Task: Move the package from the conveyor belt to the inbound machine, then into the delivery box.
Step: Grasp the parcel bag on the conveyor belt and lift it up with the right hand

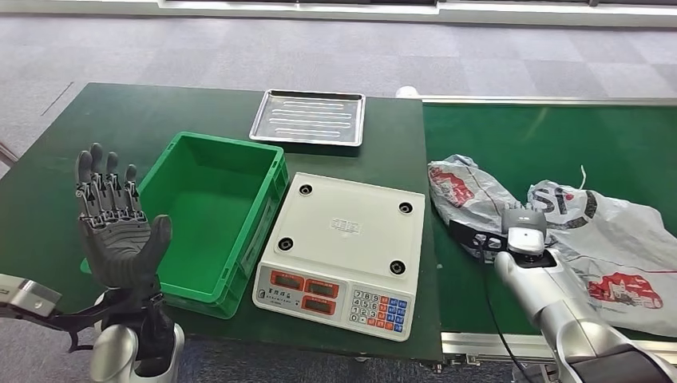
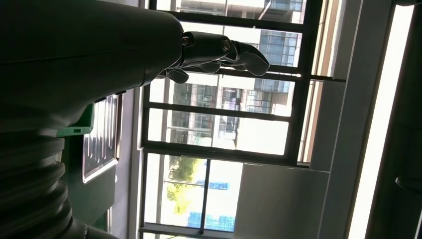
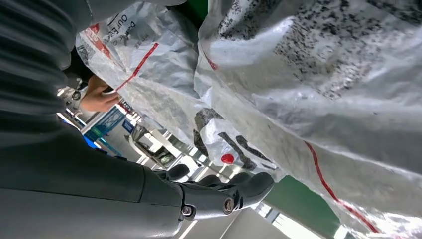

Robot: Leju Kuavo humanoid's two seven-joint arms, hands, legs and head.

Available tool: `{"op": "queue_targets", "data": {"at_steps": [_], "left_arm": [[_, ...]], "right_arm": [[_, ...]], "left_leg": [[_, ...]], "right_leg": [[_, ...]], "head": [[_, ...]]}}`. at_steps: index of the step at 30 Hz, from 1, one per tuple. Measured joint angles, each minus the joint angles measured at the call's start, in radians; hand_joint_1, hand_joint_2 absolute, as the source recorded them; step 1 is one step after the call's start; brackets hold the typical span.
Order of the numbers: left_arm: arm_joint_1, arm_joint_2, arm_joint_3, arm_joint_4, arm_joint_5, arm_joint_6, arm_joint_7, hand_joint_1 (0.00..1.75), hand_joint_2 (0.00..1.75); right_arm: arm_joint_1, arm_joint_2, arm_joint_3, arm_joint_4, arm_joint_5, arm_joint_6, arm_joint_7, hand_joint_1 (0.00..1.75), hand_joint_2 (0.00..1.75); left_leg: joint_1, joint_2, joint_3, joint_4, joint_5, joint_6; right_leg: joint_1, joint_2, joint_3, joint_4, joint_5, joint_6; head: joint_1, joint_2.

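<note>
Two crumpled grey plastic packages with red print lie on the green conveyor belt at the right: a smaller package and a larger package. My right hand reaches in low between them, its dark fingers at the smaller package's near edge. The right wrist view shows the package close against the hand, with nothing between its fingers. My left hand is raised upright left of the green delivery box, fingers spread, holding nothing. The white scale stands between box and belt.
A metal tray lies behind the scale on the dark green table. The belt's metal rail runs along its far side. A person's hand appears far off in the right wrist view. Grey floor surrounds the table.
</note>
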Motion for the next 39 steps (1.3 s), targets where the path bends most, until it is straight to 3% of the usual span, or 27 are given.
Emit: {"op": "queue_targets", "data": {"at_steps": [3,8,14,19,23,29,39], "left_arm": [[-0.003,0.000,-0.001,0.006,0.000,-0.001,-0.004,0.00,1.75],[-0.005,0.000,-0.001,0.010,0.001,-0.012,-0.006,0.00,1.75],[0.000,0.000,0.000,0.006,0.002,-0.016,-0.008,0.00,1.75],[0.006,0.002,0.002,-0.010,0.002,-0.034,-0.007,0.00,1.75],[0.008,0.006,0.003,-0.014,0.002,-0.037,-0.008,0.00,1.75],[0.021,0.015,0.004,-0.020,0.003,-0.033,-0.019,0.00,1.75],[0.032,0.022,0.006,-0.028,0.005,-0.031,-0.026,0.00,1.75]], "right_arm": [[0.001,-0.005,-0.017,0.021,-0.012,0.015,-0.052,0.00,1.75],[0.013,-0.012,-0.041,0.043,-0.069,0.068,-0.221,0.00,1.75],[0.011,-0.009,-0.043,0.055,-0.085,0.078,-0.298,0.00,1.75],[0.015,-0.009,-0.030,0.030,-0.159,0.167,-0.499,0.00,1.75],[0.027,-0.012,0.025,-0.019,-0.207,0.185,-0.558,1.75,1.75],[0.036,-0.019,0.089,-0.073,-0.257,0.164,-0.545,1.75,1.75],[0.041,-0.030,0.118,-0.112,-0.280,0.146,-0.541,1.75,1.75]], "left_leg": [[0.000,0.000,0.000,0.000,0.000,0.000],[0.000,0.000,-0.001,0.000,0.000,0.000],[0.000,0.000,-0.002,0.000,0.000,0.000],[0.000,0.000,-0.002,0.000,0.000,0.000],[0.000,0.000,-0.002,0.000,0.000,0.000],[0.000,0.000,-0.002,0.000,0.000,0.000],[0.000,0.000,-0.002,0.000,0.000,0.000]], "right_leg": [[0.000,0.000,-0.001,0.000,0.000,0.000],[0.000,0.000,-0.001,0.000,0.000,0.000],[0.000,0.000,-0.001,0.000,0.000,0.000],[0.000,0.000,-0.001,0.000,0.000,0.000],[0.000,0.000,-0.001,0.000,0.000,0.000],[0.001,0.000,-0.001,0.000,0.000,0.000],[0.001,0.000,-0.001,0.000,0.000,0.000]], "head": [[0.000,0.000],[0.000,0.000],[0.000,0.000],[0.000,0.000],[0.000,0.000],[0.000,0.000],[0.000,0.000]]}}
